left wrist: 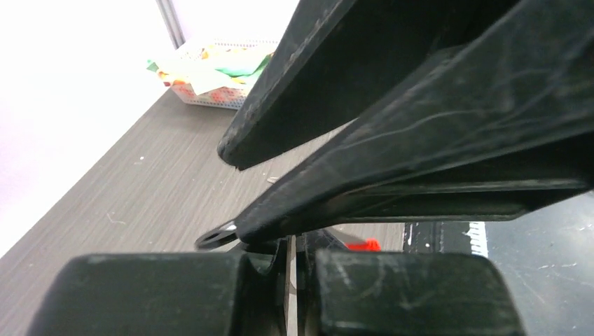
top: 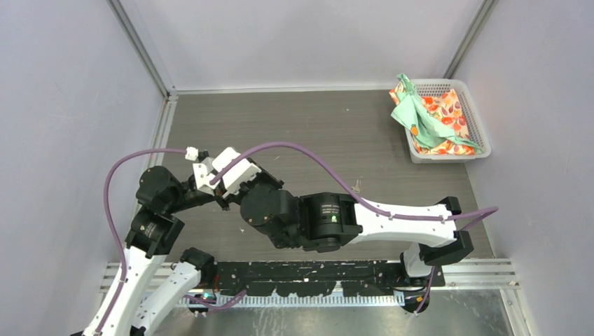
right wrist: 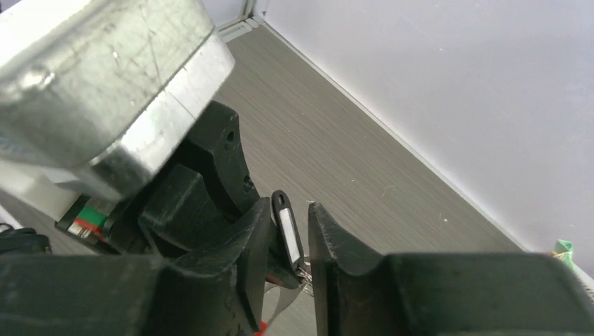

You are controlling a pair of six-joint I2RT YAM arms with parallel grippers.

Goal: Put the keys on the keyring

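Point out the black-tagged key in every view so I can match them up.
Top external: not visible, hidden under the meeting arms.
Left wrist: not visible.
Right wrist: the black-tagged key stands low centre, between the fingers of the right gripper.
Shared landmark: the cloth basket, upper right in top external, upper left in left wrist; its green cloth peeks at right wrist's right edge.
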